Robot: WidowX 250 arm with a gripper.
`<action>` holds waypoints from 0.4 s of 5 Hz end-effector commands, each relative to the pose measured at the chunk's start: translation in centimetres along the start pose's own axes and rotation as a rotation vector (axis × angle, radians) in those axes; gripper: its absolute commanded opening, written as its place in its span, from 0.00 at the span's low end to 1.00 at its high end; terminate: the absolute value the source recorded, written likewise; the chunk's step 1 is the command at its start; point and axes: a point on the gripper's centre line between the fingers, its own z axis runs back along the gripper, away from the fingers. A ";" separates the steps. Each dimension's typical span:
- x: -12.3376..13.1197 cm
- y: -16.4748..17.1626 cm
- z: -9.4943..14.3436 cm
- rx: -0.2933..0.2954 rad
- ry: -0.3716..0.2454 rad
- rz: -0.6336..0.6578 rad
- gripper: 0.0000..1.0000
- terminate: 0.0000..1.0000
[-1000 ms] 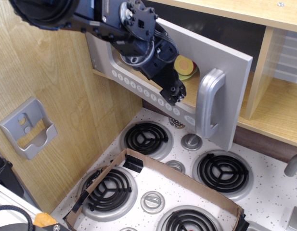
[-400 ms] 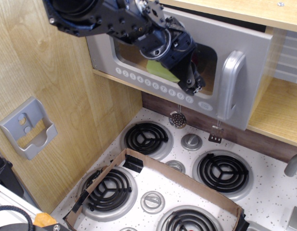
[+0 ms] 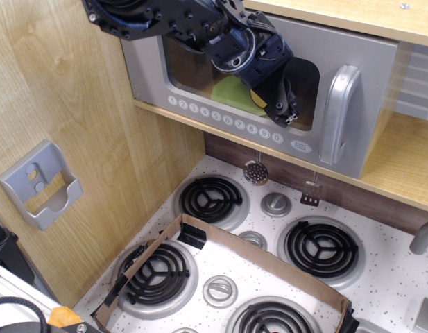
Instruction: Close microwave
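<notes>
Swung flush now, microwave (image 3: 200, 83) door; button writing unreadable.

Silver-grey toy microwave (image 3: 200, 83) door sits flush against its wooden cabinet. Black robot hand (image 3: 288, 114) rests against the clear window, beside the chunky silver handle (image 3: 336, 114); finger state unreadable.

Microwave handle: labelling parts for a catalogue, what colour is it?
Silver-grey, matching the door; the handle of the microwave shows best in the observation.image view.
</notes>
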 end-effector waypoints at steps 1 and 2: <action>2.1 0.0 2.1 0.046 0.033 0.028 1.00 0.00; -0.2 -1.9 3.8 0.104 0.260 0.164 1.00 0.00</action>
